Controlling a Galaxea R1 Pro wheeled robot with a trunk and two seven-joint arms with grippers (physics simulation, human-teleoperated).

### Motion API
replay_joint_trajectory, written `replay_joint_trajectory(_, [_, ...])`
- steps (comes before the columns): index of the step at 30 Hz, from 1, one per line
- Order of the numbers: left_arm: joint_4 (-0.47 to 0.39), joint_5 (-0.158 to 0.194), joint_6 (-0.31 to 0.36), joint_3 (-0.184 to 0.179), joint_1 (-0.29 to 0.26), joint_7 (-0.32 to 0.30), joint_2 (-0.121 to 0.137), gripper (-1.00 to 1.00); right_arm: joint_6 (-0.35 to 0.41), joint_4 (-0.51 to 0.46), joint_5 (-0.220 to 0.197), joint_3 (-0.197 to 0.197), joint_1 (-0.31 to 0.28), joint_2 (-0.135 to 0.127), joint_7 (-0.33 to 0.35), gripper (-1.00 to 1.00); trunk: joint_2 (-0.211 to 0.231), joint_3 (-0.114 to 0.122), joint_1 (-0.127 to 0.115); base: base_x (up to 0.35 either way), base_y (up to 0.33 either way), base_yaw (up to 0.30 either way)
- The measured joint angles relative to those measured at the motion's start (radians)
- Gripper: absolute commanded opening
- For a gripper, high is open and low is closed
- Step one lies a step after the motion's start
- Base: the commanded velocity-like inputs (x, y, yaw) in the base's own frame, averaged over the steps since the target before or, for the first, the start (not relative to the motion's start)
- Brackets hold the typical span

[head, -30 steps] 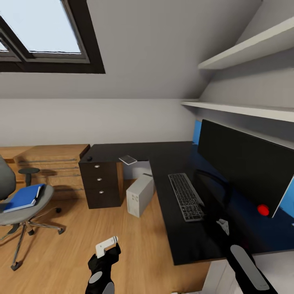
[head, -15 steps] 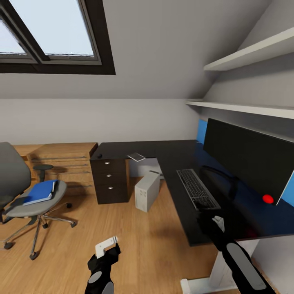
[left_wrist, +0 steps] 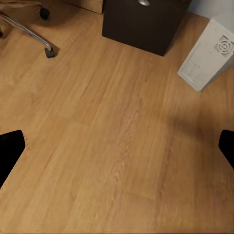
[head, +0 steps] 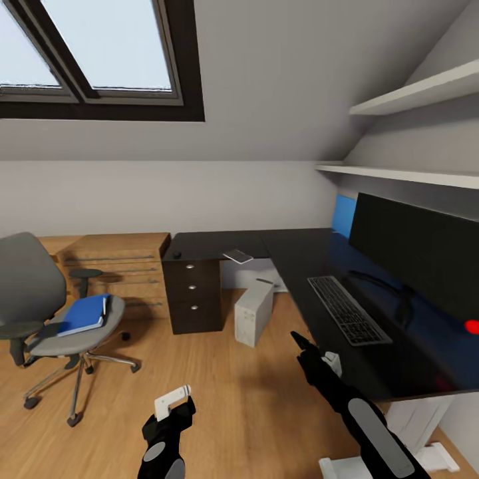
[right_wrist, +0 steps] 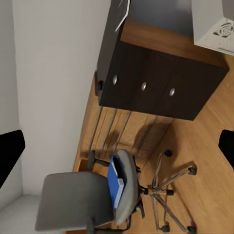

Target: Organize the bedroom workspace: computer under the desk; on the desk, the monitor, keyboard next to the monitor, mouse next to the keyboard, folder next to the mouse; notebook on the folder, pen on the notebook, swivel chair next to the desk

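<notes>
The grey swivel chair [head: 40, 293] stands on the floor at left, apart from the desk, with the blue folder [head: 83, 314] on its seat. The black desk [head: 293, 249] carries the monitor [head: 419, 256], the keyboard [head: 347, 309], the small mouse [head: 177, 254] at its far left end, and a thin flat item [head: 237, 256] that may be the notebook. I cannot make out the pen. The computer [head: 254, 313] stands on the floor beside the drawer unit [head: 194, 296]. My left gripper [head: 174, 402] hangs open over bare floor. My right gripper [head: 303, 346] is open off the desk's front edge.
A wooden chest of drawers [head: 113, 266] stands against the wall behind the chair. Two wall shelves [head: 412, 100] hang above the monitor. The desk's white leg [head: 412, 426] is at lower right. Open wooden floor [head: 233, 399] lies between chair and desk.
The camera has turned left, bringing the whole chair into view. My right arm has swung left, from over the desk beside the keyboard to over the floor. The left arm has not moved.
</notes>
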Motion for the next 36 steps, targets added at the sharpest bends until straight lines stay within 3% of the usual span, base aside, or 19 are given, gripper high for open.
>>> replay_joint_trajectory(11, [0.011,-0.003,-0.001,-0.003,0.000,0.003,-0.002,1.00,-0.004,-0.001,0.001,-0.001,0.000,0.020,-0.002,1.00,0.000,0.000,0.000,0.076,0.238,0.000])
replay_joint_trajectory(18, [0.013,-0.004,-0.023,-0.003,0.000,0.000,-0.001,1.00,-0.015,-0.076,0.005,-0.010,0.001,0.010,-0.021,1.00,0.049,0.022,-0.027,0.003,0.006,0.000])
replay_joint_trajectory(20, [0.013,-0.005,-0.024,-0.002,0.000,0.000,0.000,1.00,-0.019,-0.133,0.014,-0.011,0.002,-0.008,-0.080,1.00,0.063,0.028,-0.034,0.000,0.001,0.000])
replay_joint_trajectory(23, [0.013,-0.005,-0.024,-0.002,0.000,0.000,0.000,1.00,-0.019,-0.207,0.031,-0.007,0.002,-0.053,-0.240,1.00,0.084,0.038,-0.046,0.000,0.000,0.000])
replay_joint_trajectory(27, [0.013,-0.005,-0.024,-0.001,0.000,0.000,0.000,1.00,-0.019,-0.248,0.050,-0.002,0.002,-0.066,-0.379,1.00,0.112,0.050,-0.061,0.000,0.000,0.000])
replay_joint_trajectory(29, [0.013,-0.005,-0.024,0.000,0.001,0.000,0.000,1.00,-0.021,-0.253,0.081,0.001,0.002,-0.066,-0.441,1.00,0.126,0.056,-0.069,0.000,0.000,0.000])
replay_joint_trajectory(30, [0.013,-0.005,-0.024,-0.001,0.000,0.000,0.000,1.00,-0.022,-0.254,0.116,0.002,0.002,-0.064,-0.480,1.00,0.133,0.060,-0.073,0.000,0.000,0.000])
replay_joint_trajectory(33, [0.013,-0.005,-0.024,-0.001,0.000,0.000,0.000,1.00,-0.025,-0.238,0.289,0.009,0.002,-0.036,-0.569,1.00,0.154,0.069,-0.084,0.000,0.000,0.000])
replay_joint_trajectory(34, [0.013,-0.005,-0.024,-0.002,0.000,-0.001,-0.001,1.00,-0.026,-0.233,0.325,0.011,0.002,-0.023,-0.576,1.00,0.161,0.072,-0.088,0.000,0.000,0.000])
replay_joint_trajectory(35, [0.013,-0.004,-0.024,-0.002,0.000,-0.001,0.000,1.00,-0.034,-0.212,0.461,0.016,0.002,0.040,-0.591,1.00,0.168,0.075,-0.092,0.000,0.000,0.000])
replay_joint_trajectory(36, [0.014,-0.004,-0.024,-0.002,0.000,-0.001,-0.001,1.00,-0.039,-0.201,0.536,0.016,0.002,0.077,-0.595,1.00,0.175,0.078,-0.096,0.000,0.000,0.000])
